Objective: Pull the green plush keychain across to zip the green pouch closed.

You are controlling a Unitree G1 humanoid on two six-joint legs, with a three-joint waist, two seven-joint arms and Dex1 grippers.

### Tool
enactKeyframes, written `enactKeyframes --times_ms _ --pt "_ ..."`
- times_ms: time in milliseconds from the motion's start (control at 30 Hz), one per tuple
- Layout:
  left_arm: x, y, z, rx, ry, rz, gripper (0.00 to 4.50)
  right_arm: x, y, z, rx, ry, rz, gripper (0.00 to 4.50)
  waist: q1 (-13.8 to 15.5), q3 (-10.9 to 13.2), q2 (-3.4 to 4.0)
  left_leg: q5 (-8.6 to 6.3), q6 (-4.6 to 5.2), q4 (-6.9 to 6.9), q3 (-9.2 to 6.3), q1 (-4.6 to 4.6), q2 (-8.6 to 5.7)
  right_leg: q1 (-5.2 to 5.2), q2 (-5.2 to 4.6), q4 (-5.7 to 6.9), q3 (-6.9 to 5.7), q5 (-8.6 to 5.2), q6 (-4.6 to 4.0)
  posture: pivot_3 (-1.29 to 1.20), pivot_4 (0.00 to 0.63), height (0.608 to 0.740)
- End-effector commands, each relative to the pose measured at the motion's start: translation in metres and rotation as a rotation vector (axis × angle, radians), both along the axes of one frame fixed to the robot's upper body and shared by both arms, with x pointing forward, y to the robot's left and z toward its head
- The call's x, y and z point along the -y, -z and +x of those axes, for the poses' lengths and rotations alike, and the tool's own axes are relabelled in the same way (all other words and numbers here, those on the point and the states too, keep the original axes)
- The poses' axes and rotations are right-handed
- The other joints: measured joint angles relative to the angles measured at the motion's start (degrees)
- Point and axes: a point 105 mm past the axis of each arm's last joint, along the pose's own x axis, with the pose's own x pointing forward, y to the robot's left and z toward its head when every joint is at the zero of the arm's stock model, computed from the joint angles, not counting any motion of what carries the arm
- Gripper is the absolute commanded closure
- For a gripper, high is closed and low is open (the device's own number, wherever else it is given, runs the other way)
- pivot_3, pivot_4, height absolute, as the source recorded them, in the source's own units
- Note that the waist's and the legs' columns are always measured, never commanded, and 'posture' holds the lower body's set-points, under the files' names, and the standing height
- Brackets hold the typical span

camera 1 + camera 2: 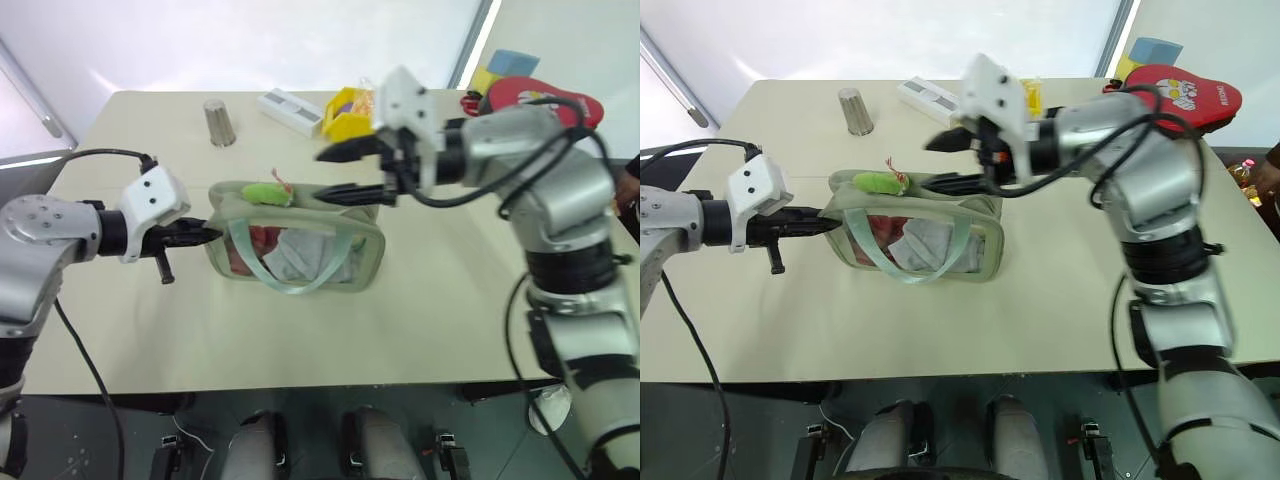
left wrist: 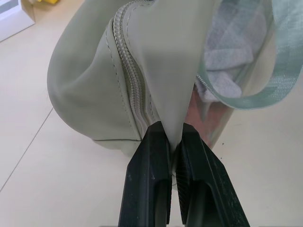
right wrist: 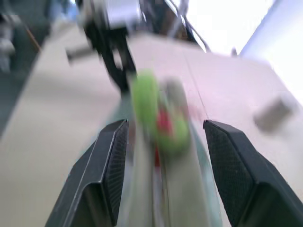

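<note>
Lying atop the green pouch (image 1: 295, 245) toward its left-gripper end, the green plush keychain (image 1: 266, 193) sits ahead of the spread right gripper (image 1: 346, 170), along the zipper line, while the left gripper (image 1: 205, 236) pinches the pouch's end.

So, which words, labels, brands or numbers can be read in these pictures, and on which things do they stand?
None can be read.
The red case carries a printed picture, but no legible letters.
The white box shows markings too small to read.
The green pouch shows no text.
</note>
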Motion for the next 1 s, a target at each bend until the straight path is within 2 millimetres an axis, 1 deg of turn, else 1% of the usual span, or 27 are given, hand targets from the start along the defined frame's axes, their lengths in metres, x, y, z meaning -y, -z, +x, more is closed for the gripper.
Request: enactKeyframes --times_ms 33,133,267,533,567,633,700,733,767,900,1000 --pt "0.001 -0.009 -0.003 0.034 0.005 0.012 4.50 -0.017 -0.004 -0.003 0.048 -0.015 0.027 1.90 0.35 0.00 0.00 -0.02 0.03 0.06 0.00 -0.04 -0.01 0.00 -0.02 0.00 0.00 0.00 0.00 0.00 0.150 0.740" --pt "0.000 -0.010 -0.004 0.036 -0.002 0.014 4.50 -0.028 0.005 0.005 0.064 0.014 0.024 1.90 0.84 -0.01 -0.02 -0.09 0.15 0.20 0.02 -0.08 -0.06 0.03 -0.06 -0.01 -0.04 0.00 0.01 0.00 0.150 0.740" --pt "-0.001 -0.010 -0.005 0.036 -0.008 0.014 4.50 -0.032 0.011 0.007 0.075 0.004 0.010 1.90 1.21 -0.01 -0.02 -0.09 0.16 0.19 0.02 -0.08 -0.06 0.02 -0.05 -0.01 -0.05 0.00 0.01 0.00 0.150 0.740" --pt "-0.002 -0.011 -0.002 0.044 -0.016 0.015 4.50 -0.030 0.021 0.010 0.079 -0.003 -0.027 1.90 1.20 -0.01 -0.02 -0.09 0.16 0.19 0.03 -0.07 -0.06 0.02 -0.05 -0.01 -0.05 0.00 0.01 0.00 0.150 0.740" --pt "-0.002 -0.011 -0.002 0.046 -0.016 0.015 4.50 -0.029 0.020 0.010 0.076 -0.002 -0.023 2.13 1.20 -0.01 -0.02 -0.09 0.16 0.19 0.03 -0.07 -0.06 0.03 -0.05 -0.01 -0.05 0.00 0.01 0.00 0.150 0.740" --pt "-0.002 -0.011 -0.001 0.048 -0.017 0.014 4.50 -0.028 0.019 0.010 0.070 -0.003 -0.017 2.80 1.20 -0.01 -0.02 -0.09 0.16 0.19 0.03 -0.07 -0.05 0.02 -0.05 -0.01 -0.05 0.00 0.01 0.00 0.150 0.740" --pt "-0.002 -0.011 0.000 0.051 -0.016 0.013 4.50 -0.027 0.018 0.010 0.064 -0.002 -0.011 3.77 1.18 -0.01 -0.02 -0.09 0.16 0.19 0.03 -0.07 -0.05 0.02 -0.05 -0.01 -0.05 0.00 0.01 0.00 0.150 0.740" --pt "-0.002 -0.011 0.001 0.052 -0.016 0.013 4.50 -0.027 0.018 0.010 0.061 0.000 -0.008 4.33 1.19 -0.01 -0.02 -0.09 0.16 0.19 0.03 -0.07 -0.05 0.02 -0.05 -0.01 -0.05 0.00 0.01 0.00 0.150 0.740" --pt "-0.002 -0.011 0.002 0.053 -0.017 0.012 4.50 -0.026 0.019 0.011 0.058 0.009 -0.005 4.42 1.19 -0.01 -0.02 -0.09 0.16 0.19 0.03 -0.07 -0.05 0.02 -0.05 -0.01 -0.05 0.00 0.01 0.00 0.150 0.740" --pt "-0.003 -0.009 0.003 0.051 -0.021 0.018 4.50 -0.013 0.017 0.017 0.057 0.071 0.001 4.42 1.22 -0.01 -0.02 -0.09 0.16 0.19 0.03 -0.07 -0.05 0.02 -0.05 -0.01 -0.05 0.00 0.01 0.00 0.150 0.740" --pt "-0.005 -0.005 0.002 0.043 -0.028 0.021 4.50 0.033 0.010 0.033 0.107 0.243 -0.040 4.42 1.46 -0.01 -0.02 -0.10 0.16 0.19 0.03 -0.08 -0.06 0.02 -0.06 -0.02 -0.05 0.00 0.01 0.00 0.150 0.740"
